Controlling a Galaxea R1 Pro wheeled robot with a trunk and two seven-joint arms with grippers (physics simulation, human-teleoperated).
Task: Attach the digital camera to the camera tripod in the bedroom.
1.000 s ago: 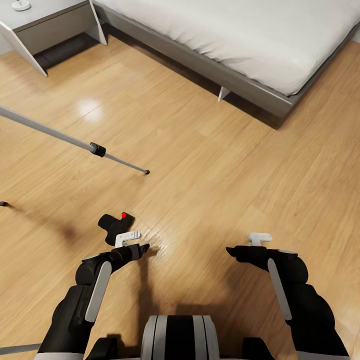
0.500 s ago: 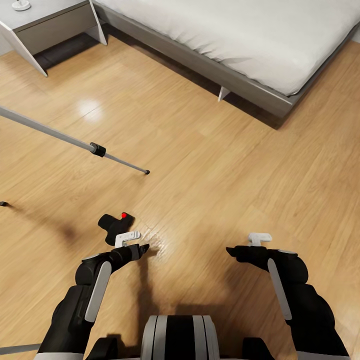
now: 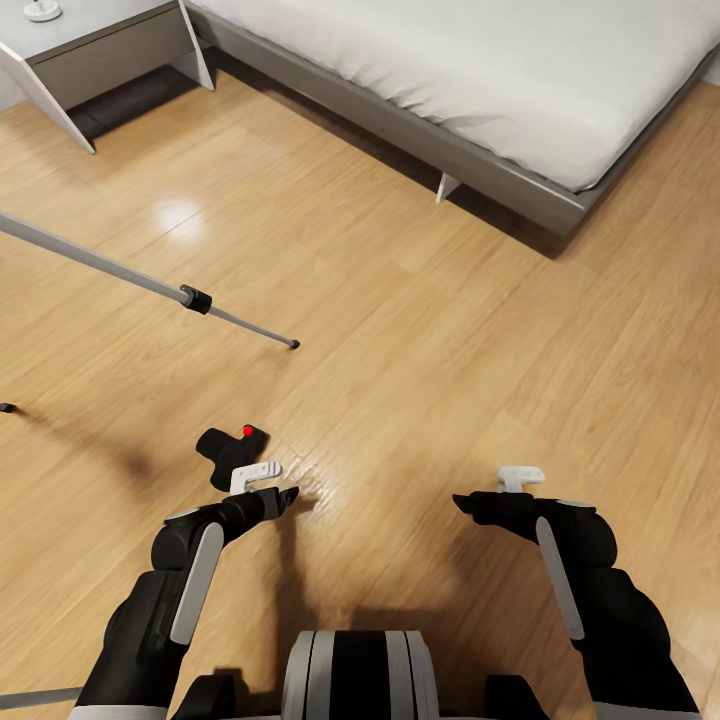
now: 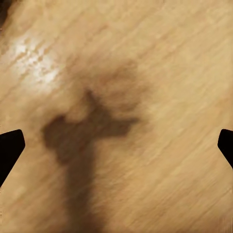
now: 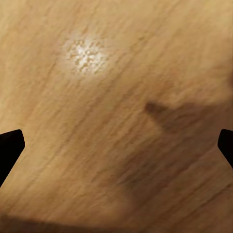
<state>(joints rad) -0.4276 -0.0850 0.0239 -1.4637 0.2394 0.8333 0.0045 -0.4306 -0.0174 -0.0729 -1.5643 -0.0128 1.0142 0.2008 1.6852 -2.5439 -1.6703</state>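
Note:
The digital camera [image 3: 230,450], small and black with a red round button, lies on the wood floor of the bedroom. My left gripper [image 3: 281,497] hovers just short of it and slightly to its right, above the floor. In the left wrist view the left gripper [image 4: 116,145] is open, its dark fingertips [image 4: 9,148] far apart over bare floor and shadow. One thin silver leg of the camera tripod [image 3: 150,283] slants in from the left, and another black foot [image 3: 6,407] shows at the left edge. My right gripper [image 3: 466,503] is open over bare floor [image 5: 116,145].
A low grey bed frame [image 3: 400,125] with a white mattress runs across the back right. A grey nightstand [image 3: 100,45] stands at the back left with a small white object [image 3: 42,10] on top. Light wood floor lies between the bed and my arms.

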